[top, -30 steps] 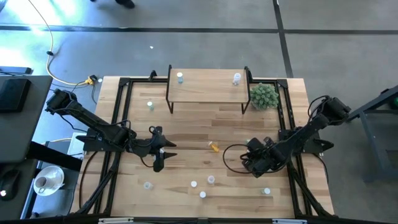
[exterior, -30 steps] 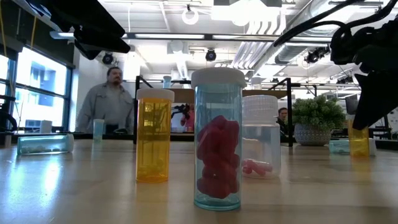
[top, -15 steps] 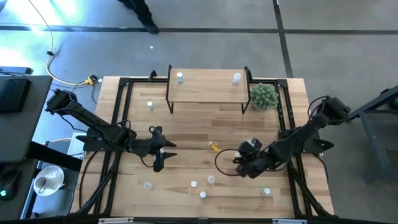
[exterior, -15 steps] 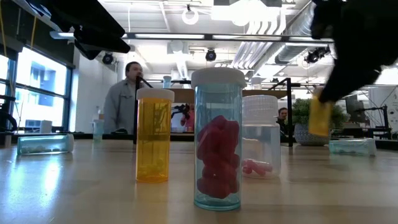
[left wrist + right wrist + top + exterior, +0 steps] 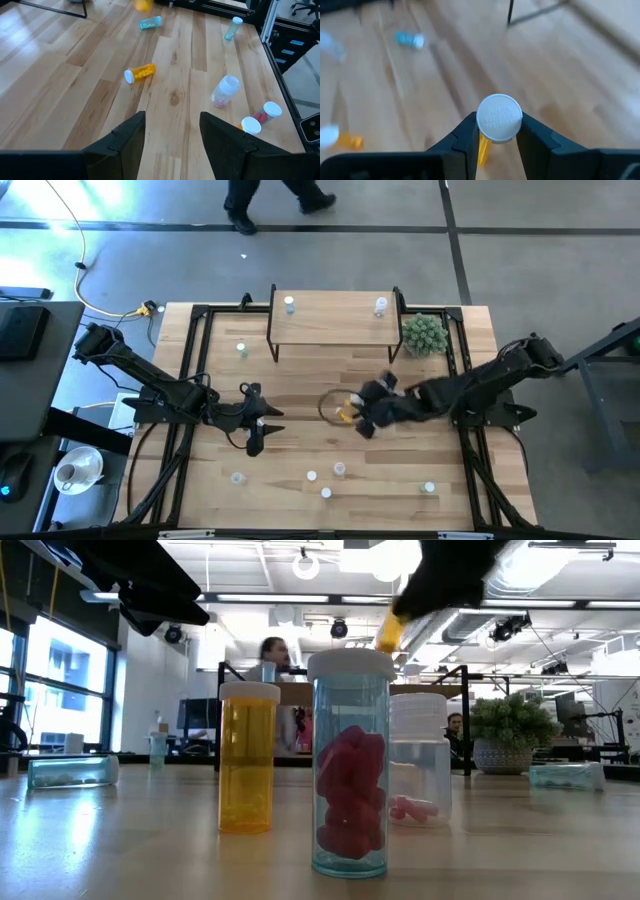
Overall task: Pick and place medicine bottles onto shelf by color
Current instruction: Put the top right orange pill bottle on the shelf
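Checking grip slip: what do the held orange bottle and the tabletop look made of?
Orange bottle in the right gripper: seemingly translucent plastic, with a ridged matte white cap. Tabletop: light wood planks with visible grain and faint sheen, likely sealed.

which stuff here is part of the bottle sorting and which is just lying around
Job: shelf carrying two bottles; orange bottle held in the right gripper; loose bottles on the table; left gripper, open, waiting.
Just lying about: green plant ball; yellow cable on the floor.

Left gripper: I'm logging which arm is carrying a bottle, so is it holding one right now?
No: in its wrist view the left gripper stands open with only bare tabletop between its fingers.
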Robot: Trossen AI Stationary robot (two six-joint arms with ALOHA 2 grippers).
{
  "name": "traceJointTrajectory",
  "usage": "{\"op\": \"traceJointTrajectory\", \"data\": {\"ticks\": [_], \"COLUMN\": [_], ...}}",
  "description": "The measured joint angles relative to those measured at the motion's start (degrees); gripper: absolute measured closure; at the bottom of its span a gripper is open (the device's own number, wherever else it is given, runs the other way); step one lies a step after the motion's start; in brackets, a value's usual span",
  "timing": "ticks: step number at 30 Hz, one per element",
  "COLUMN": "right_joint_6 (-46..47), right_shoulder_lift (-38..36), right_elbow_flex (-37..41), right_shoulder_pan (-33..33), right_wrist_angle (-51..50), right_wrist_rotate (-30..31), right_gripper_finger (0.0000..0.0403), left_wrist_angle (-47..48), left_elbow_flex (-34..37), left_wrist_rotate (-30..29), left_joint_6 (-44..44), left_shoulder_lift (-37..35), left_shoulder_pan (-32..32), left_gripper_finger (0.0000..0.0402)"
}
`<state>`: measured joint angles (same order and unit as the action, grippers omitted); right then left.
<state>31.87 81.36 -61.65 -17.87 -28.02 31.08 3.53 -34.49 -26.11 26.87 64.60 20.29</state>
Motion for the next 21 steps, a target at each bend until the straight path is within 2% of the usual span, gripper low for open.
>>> {"op": "traceJointTrajectory", "data": {"ticks": [9,18,21], "right_joint_6": [-11.0,-12.5,-12.4], "right_shoulder_lift": [0.0,0.0,0.0], "right_elbow_flex": [-11.5,-20.5,-22.4], "right_shoulder_pan": [13.4,29.5,34.6], "right_wrist_angle": [-0.5,-3.1,-3.5], "right_wrist_rotate": [-2.7,-3.2,-5.4], "right_gripper_finger": [0.0304,0.0304,0.0304], "left_wrist_angle": [0.0,0.0,0.0], "left_elbow_flex": [0.0,0.0,0.0], "left_wrist_rotate": [0.0,0.0,0.0], "left_joint_6": [0.0,0.0,0.0], "left_shoulder_lift": [0.0,0.0,0.0], "left_shoulder_pan": [0.0,0.0,0.0], "left_gripper_finger": [0.0222,0.0222,0.0222]}}
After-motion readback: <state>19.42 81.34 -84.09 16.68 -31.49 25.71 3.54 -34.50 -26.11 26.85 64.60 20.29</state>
